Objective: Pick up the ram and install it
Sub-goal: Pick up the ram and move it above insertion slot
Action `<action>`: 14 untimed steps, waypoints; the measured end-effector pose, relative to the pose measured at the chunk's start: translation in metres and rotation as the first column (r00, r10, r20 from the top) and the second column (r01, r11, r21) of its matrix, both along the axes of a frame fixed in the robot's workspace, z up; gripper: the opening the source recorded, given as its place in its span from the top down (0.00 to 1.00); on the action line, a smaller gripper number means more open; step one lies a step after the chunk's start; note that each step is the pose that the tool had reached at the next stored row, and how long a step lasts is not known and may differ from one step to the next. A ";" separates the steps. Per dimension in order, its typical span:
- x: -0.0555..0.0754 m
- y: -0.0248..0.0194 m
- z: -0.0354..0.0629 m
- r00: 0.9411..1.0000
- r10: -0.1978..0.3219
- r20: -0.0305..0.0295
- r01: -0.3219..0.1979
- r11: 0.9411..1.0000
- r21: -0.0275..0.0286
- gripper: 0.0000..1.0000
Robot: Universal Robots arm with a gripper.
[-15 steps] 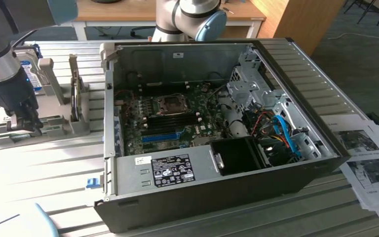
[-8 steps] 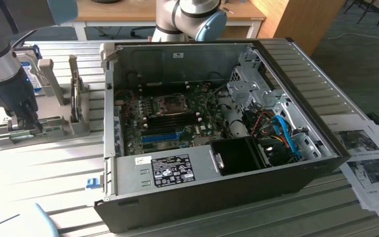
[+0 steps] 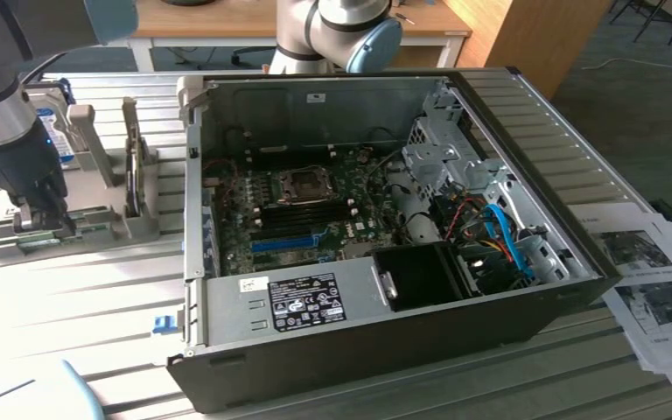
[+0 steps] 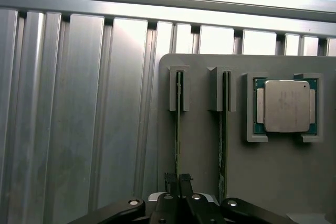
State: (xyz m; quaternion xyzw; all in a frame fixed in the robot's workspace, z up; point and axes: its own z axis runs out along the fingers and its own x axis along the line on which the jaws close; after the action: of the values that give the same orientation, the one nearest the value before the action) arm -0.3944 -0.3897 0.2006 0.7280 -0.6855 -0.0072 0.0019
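On the ribbed bench, nine o'clock from the case, the pincer clamps the ram by its upper edge; likely light, stiff, fragile.

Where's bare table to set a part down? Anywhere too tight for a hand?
Free: table slats between the grey fixture and the PC case, exterior view's left; also slats beside the case beyond the papers. Crowded: the fixture, where the tool is shut on the ram; inside the case, cables fill the drive-bay corner.
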 end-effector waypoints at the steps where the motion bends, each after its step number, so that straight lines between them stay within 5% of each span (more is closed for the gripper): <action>1: 0.000 0.0000 0.0006 1.000 0.000 0.000 0.000 1.000 0.000 0.89; 14: 0.000 0.0000 0.0116 1.000 0.000 0.000 0.000 1.000 0.000 0.89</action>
State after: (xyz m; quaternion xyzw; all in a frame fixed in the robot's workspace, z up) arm -0.3943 -0.3897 0.2122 0.7280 -0.6855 -0.0073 0.0020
